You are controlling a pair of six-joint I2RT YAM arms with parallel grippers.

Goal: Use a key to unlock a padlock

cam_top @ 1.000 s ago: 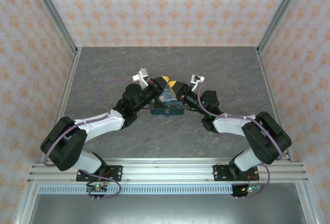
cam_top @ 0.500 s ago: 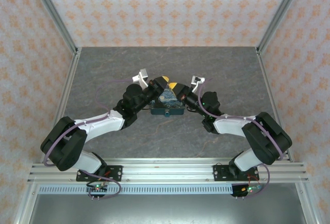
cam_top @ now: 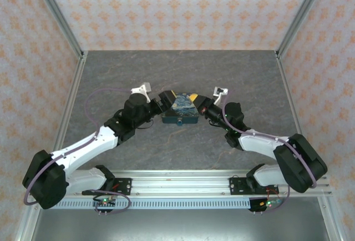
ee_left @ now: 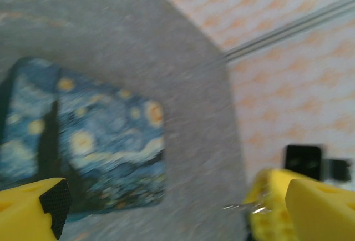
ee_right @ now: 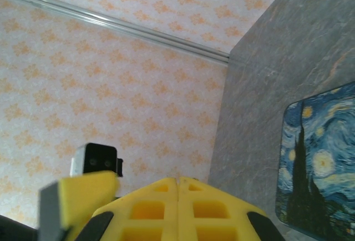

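Observation:
The box (cam_top: 180,108) printed with a swirling night sky lies on the grey table; it also shows as the box (ee_left: 83,135) and the box (ee_right: 321,163) in the wrist views. A tiny dark spot (cam_top: 179,122) on its near teal wall could be the padlock, too small to tell. My left gripper (cam_top: 167,98) is at the box's left far corner, its yellow fingers (ee_left: 33,207) open wide. My right gripper (cam_top: 196,100) is at the right far corner, its fingers (ee_right: 177,202) pressed shut. A thin silvery key (ee_left: 244,208) pokes from them.
Patterned walls with aluminium posts (cam_top: 55,13) enclose the grey table (cam_top: 183,69) on three sides. The rail (cam_top: 177,182) holding both arm bases runs along the near edge. Open tabletop lies behind and in front of the box.
Both arms have sunk lower and pulled back a little. The two grippers, close together over the box's far edge before, have drawn apart to its two far corners.

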